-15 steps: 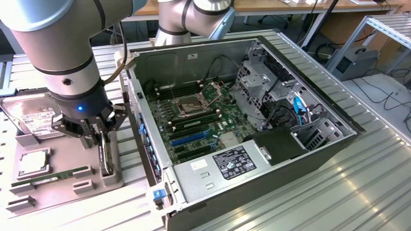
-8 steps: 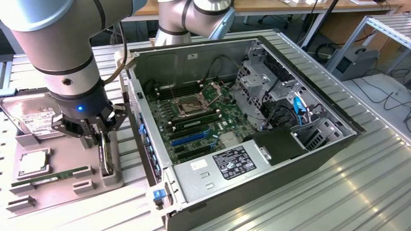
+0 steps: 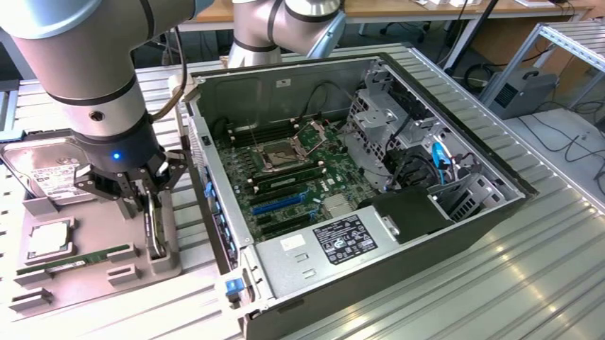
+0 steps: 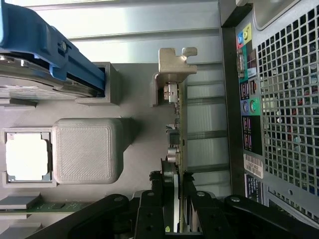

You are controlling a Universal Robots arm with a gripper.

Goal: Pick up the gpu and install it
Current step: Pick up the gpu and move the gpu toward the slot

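The gpu (image 3: 149, 230) stands on edge in the grey holder tray (image 3: 95, 280), just outside the open computer case on the exterior view's left. In the wrist view the gpu (image 4: 178, 129) is a thin card seen edge-on, with its silver bracket (image 4: 174, 64) at the far end. My gripper (image 3: 142, 202) hangs straight down over the card. Its black fingers (image 4: 149, 209) press against both faces of the card, so my gripper (image 4: 178, 209) is shut on it. The card's lower edge still sits at the holder.
The open computer case (image 3: 472, 159) lies on its side with the motherboard (image 3: 293, 177) and a blue slot (image 3: 279, 202) exposed. The tray also holds a hard drive (image 3: 47, 173), a processor (image 3: 47, 241) and a green memory stick (image 3: 76, 261). The case's rear panel (image 4: 289, 99) is close beside the card.
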